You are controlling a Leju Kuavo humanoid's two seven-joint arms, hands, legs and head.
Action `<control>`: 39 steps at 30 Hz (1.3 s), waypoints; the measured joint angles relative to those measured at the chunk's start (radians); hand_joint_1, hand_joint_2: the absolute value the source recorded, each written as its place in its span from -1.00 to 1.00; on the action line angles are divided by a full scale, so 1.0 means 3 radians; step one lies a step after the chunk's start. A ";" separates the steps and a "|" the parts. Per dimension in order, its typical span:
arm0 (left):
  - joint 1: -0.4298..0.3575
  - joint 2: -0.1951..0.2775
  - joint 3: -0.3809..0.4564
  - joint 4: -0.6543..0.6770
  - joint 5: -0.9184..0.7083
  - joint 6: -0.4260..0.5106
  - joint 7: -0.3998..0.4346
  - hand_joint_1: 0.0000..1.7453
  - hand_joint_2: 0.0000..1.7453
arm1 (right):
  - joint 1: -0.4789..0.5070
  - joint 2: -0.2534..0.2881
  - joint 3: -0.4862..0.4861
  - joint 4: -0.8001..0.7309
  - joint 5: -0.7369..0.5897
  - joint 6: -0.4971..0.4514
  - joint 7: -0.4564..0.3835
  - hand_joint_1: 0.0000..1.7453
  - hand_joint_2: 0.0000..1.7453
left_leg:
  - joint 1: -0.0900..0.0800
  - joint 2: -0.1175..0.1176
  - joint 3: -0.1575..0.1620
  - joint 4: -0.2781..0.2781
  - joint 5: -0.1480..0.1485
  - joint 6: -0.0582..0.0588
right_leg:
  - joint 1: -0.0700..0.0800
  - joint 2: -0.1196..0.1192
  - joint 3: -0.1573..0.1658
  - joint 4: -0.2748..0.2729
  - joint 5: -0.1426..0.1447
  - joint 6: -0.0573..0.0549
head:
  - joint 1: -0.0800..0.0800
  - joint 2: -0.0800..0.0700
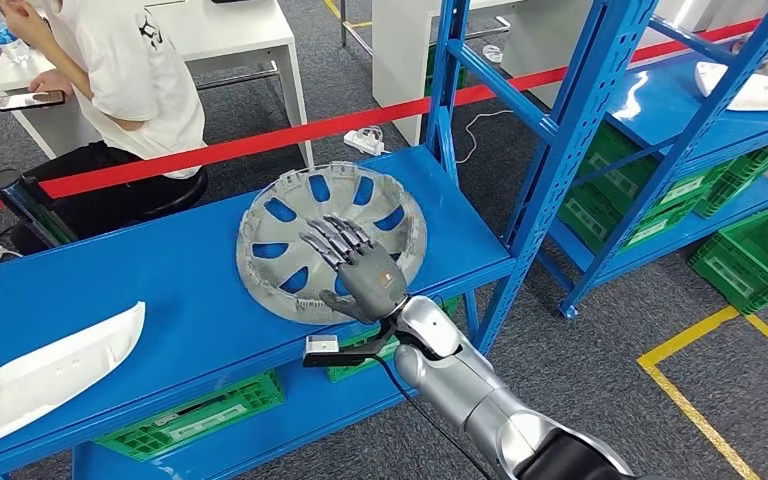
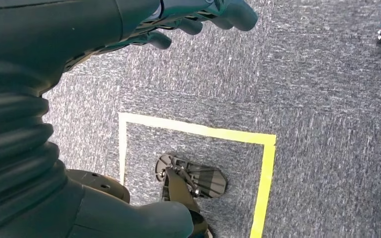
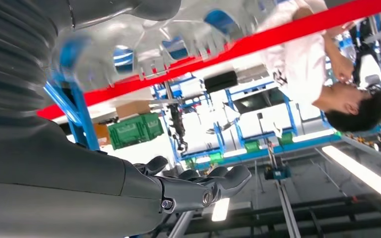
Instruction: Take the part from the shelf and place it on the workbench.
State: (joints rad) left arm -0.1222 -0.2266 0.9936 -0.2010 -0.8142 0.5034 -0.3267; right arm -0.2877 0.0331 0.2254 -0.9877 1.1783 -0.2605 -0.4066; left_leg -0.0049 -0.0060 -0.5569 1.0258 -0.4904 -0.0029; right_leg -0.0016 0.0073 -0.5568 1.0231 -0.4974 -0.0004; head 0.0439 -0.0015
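Here, the round grey plastic wheel cover with spoke-shaped cut-outs (image 1: pixel 332 240) lies flat on the blue metal shelf (image 1: pixel 180 300), inner ribbed side up, near the shelf's front edge and just beside the blue upright post (image 1: pixel 560 150); being circular, it has no long axis, and its open face points upward. Blue shelf surface shows through the cut-outs. The right hand (image 1: pixel 358 265) rests over the cover's near rim, fingers (image 1: pixel 332 238) stretched out and spread across the spokes, thumb at the rim's edge; it grips nothing. The hand hides part of the near rim. In the right wrist view the cover (image 3: pixel 144 44) is blurred and cut off at the frame edge. The left hand (image 2: pixel 188 17) hangs over grey carpeted floor (image 2: pixel 327 99), fingers loosely curled and apart, empty. A long white moulded plastic part (image 1: pixel 45 375) lies further along the shelf, well apart from the cover, cut off at the picture edge.
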 joint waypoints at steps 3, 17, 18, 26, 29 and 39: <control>0.0001 0.0000 -0.0001 0.0000 -0.0001 -0.0007 0.0007 -1.00 1.00 | 0.0017 -0.0003 0.0024 -0.0064 -0.0004 -0.0001 0.0005 -0.72 1.00 | 0.0000 0.0000 0.0000 0.0000 0.0000 0.0000 | 0.0000 0.0000 0.0000 0.0000 0.0000 0.0000 | 0.0000 0.0000; 0.0005 0.0004 -0.0001 0.0001 -0.0020 -0.0048 0.0074 -1.00 1.00 | 0.0080 -0.0009 0.0051 -0.0154 -0.0057 0.0015 0.0072 -0.72 1.00 | 0.0000 0.0000 0.0000 0.0000 0.0000 0.0000 | 0.0000 0.0000 0.0001 0.0000 0.0000 0.0000 | 0.0000 0.0000; 0.0005 0.0005 -0.0001 0.0001 -0.0020 -0.0048 0.0076 -1.00 1.00 | 0.0081 -0.0009 0.0051 -0.0154 -0.0059 0.0017 0.0080 -0.72 1.00 | 0.0000 0.0000 0.0000 0.0000 0.0000 0.0000 | 0.0000 0.0000 0.0001 0.0000 0.0000 0.0000 | 0.0000 0.0000; 0.0007 0.0006 -0.0003 0.0001 -0.0039 -0.0047 0.0094 -1.00 1.00 | 0.0073 -0.0009 0.0049 -0.0090 -0.0033 0.0028 0.0202 -0.72 1.00 | 0.0000 0.0000 0.0000 0.0000 0.0000 0.0000 | 0.0000 0.0000 0.0001 0.0000 0.0000 0.0000 | 0.0000 0.0000; 0.0007 0.0006 -0.0013 0.0001 -0.0056 -0.0050 0.0114 -1.00 1.00 | 0.0049 -0.0010 0.0032 0.0020 -0.0072 0.0038 0.0208 -0.72 1.00 | 0.0000 0.0000 0.0000 0.0000 0.0000 0.0000 | 0.0000 0.0000 0.0001 0.0000 0.0000 0.0000 | 0.0000 0.0000; 0.0005 0.0006 -0.0058 0.0001 -0.0114 -0.0067 0.0171 -1.00 1.00 | -0.0058 -0.0018 -0.0147 0.0491 -0.0315 0.0035 0.0058 -0.72 1.00 | 0.0000 -0.0001 0.0001 0.0000 0.0000 0.0000 | 0.0000 -0.0001 0.0001 0.0000 0.0000 0.0000 | 0.0000 0.0000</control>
State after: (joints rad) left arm -0.1207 -0.2247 0.9763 -0.2007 -0.8485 0.4832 -0.2755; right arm -0.3050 0.0276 0.1814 -0.8405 1.0837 -0.2501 -0.3892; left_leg -0.0049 -0.0064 -0.5566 1.0258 -0.4904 -0.0029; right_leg -0.0016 0.0071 -0.5565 1.0230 -0.4974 -0.0004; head 0.0438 -0.0015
